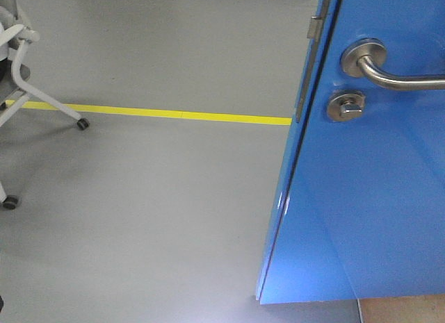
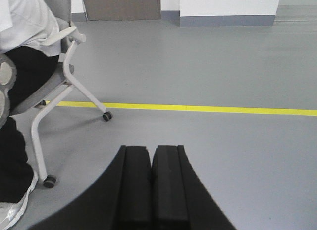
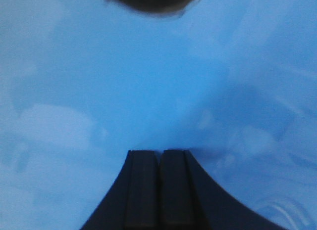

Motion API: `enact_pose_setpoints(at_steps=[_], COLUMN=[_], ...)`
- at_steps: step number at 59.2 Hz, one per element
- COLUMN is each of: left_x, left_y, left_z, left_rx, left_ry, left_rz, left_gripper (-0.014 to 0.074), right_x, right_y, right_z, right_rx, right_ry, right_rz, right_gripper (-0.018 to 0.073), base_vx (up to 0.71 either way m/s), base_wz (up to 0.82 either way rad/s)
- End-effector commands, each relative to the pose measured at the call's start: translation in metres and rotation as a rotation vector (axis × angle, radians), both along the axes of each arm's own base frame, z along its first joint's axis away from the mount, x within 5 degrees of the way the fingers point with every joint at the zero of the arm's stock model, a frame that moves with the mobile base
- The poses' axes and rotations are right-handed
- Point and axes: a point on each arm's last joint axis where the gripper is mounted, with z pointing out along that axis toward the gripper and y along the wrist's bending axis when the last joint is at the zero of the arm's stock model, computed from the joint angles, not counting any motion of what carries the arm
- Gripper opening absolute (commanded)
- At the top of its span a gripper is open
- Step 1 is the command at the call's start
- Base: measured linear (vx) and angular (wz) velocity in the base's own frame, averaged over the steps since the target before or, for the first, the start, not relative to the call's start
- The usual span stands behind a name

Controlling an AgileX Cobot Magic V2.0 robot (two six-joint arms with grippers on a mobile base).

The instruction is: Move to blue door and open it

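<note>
The blue door [image 1: 368, 212] fills the right of the front view, swung ajar, with grey floor visible past its left edge. Its silver lever handle [image 1: 389, 69] is at the upper right, the round thumb-turn lock [image 1: 345, 105] just below it, and the metal edge plate [image 1: 314, 28] on the door's edge. My right gripper [image 3: 160, 152] is shut and empty, its tips very close to or against the glossy blue door face [image 3: 148, 81]. A dark blurred shape [image 3: 151, 0] sits at the top edge of that view. My left gripper [image 2: 151, 148] is shut and empty, pointing at open floor.
A yellow floor line [image 1: 167, 114] runs across the grey floor. A white wheeled chair [image 2: 69, 86] with a seated person [image 2: 25, 52] stands at the left; its legs show in the front view [image 1: 42, 101]. A brown door [image 2: 121, 5] and white wall lie far back.
</note>
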Motion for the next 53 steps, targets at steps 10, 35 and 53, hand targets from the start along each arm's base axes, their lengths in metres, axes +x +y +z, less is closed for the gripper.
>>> enact_pose_setpoints(at_steps=[10, 35, 53], left_x=[0.0000, 0.0000, 0.0000], left_y=[-0.0006, -0.0006, -0.0006], left_z=[0.0187, 0.0187, 0.0187], left_rx=[0.002, 0.002, 0.002], left_ry=[-0.129, -0.129, -0.129], left_rz=[-0.006, -0.006, -0.006], left_gripper=[0.0071, 0.0071, 0.0071], right_x=[-0.0040, -0.0040, -0.0040], right_y=[-0.0020, -0.0021, -0.0021], right_z=[0.0171, 0.0172, 0.0172], right_rx=[0.002, 0.002, 0.002], right_ry=[-0.089, -0.090, -0.090], right_rz=[-0.048, -0.048, -0.048], right_gripper=[-0.0004, -0.0004, -0.0004], base_vx=[0.24, 0.19, 0.14], base_wz=[-0.09, 0.00, 0.00])
